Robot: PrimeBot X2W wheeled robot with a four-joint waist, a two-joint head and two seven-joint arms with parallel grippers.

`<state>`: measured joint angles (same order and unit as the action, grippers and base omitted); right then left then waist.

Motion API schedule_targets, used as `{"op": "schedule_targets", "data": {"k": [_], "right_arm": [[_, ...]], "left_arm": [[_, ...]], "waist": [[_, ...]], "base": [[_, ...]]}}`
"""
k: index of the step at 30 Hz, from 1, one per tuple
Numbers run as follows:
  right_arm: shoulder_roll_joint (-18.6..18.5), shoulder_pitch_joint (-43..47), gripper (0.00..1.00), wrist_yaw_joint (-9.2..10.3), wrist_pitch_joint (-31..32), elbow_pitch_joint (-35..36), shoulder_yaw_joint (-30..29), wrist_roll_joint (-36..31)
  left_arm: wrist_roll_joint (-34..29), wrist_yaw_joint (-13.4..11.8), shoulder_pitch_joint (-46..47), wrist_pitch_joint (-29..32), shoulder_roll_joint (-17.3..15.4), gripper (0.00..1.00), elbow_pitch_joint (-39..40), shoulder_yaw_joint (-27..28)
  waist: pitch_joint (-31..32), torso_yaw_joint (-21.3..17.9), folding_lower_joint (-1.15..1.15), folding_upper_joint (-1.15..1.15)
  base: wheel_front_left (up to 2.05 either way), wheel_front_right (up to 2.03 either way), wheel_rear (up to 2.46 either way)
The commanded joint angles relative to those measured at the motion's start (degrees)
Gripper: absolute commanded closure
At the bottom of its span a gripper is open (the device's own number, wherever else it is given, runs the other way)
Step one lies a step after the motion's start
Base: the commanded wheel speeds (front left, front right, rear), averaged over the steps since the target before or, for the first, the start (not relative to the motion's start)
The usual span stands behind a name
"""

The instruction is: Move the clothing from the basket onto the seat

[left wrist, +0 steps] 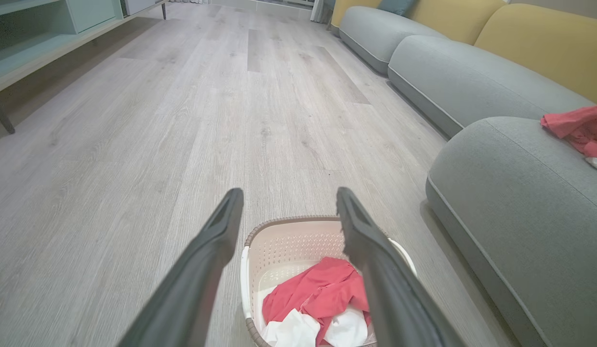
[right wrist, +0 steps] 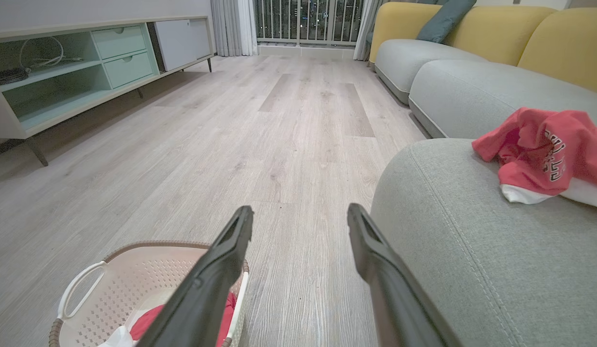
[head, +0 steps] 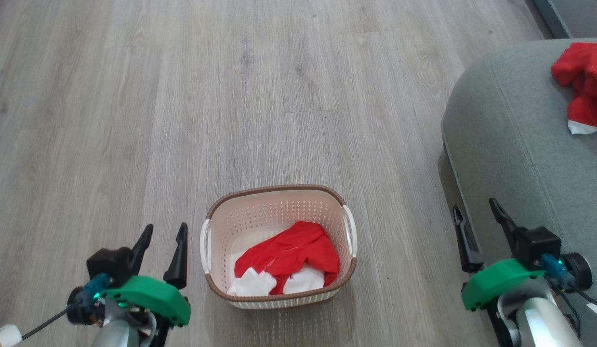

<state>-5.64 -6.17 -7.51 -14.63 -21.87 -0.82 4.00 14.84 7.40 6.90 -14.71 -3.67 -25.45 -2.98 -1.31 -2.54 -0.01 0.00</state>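
The cream basket with a brown rim stands on the wood floor, holding a crumpled red garment with white trim. A second red garment, printed in white, lies on the grey seat at the right. My left gripper hovers open just left of the basket, nothing between its fingers. My right gripper is open at the seat's front edge, holding nothing. In the left wrist view the basket and its red garment sit below the open fingers. The right wrist view shows the seat and the printed garment.
Wood-look floor spreads ahead and to the left. A long grey and yellow sofa runs along the right. A pale green low cabinet stands at the far left, with a railing and curtains behind.
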Motion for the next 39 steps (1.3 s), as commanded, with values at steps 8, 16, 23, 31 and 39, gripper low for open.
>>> {"op": "schedule_targets", "data": {"k": [8,16,23,31,39], "right_arm": [[0.59,-1.25,0.00,0.02,-0.37,0.76,2.12,-0.41],[0.75,-1.59,0.00,0.02,-0.37,0.96,2.40,-0.77],[0.92,-1.91,0.00,0.02,-0.37,1.40,2.50,-0.69],[1.14,-3.86,0.00,0.02,-0.37,3.16,1.97,-0.71],[1.26,-11.48,0.00,0.02,-0.37,6.38,0.90,-0.58]], "left_arm": [[-0.91,0.08,1.01,-0.29,0.28,0.00,1.57,3.30],[-0.51,0.08,0.98,-0.29,0.47,0.00,1.62,3.39],[-0.30,0.08,1.26,-0.29,0.55,0.00,1.93,3.26],[-0.23,0.08,3.43,-0.29,0.43,0.00,3.44,2.93],[-0.66,0.09,12.63,-0.29,-1.27,0.00,5.48,-1.19]], "waist": [[-0.07,-0.17,0.01,0.00],[-0.02,-0.42,0.01,0.00],[-0.92,-0.74,0.01,0.00],[-5.52,-1.01,0.01,0.00],[-22.52,-1.24,0.01,0.00]], "base": [[0.00,0.00,0.00],[0.00,0.00,0.00],[0.00,0.00,0.00],[0.00,0.00,0.00],[0.00,0.00,0.00]]}}
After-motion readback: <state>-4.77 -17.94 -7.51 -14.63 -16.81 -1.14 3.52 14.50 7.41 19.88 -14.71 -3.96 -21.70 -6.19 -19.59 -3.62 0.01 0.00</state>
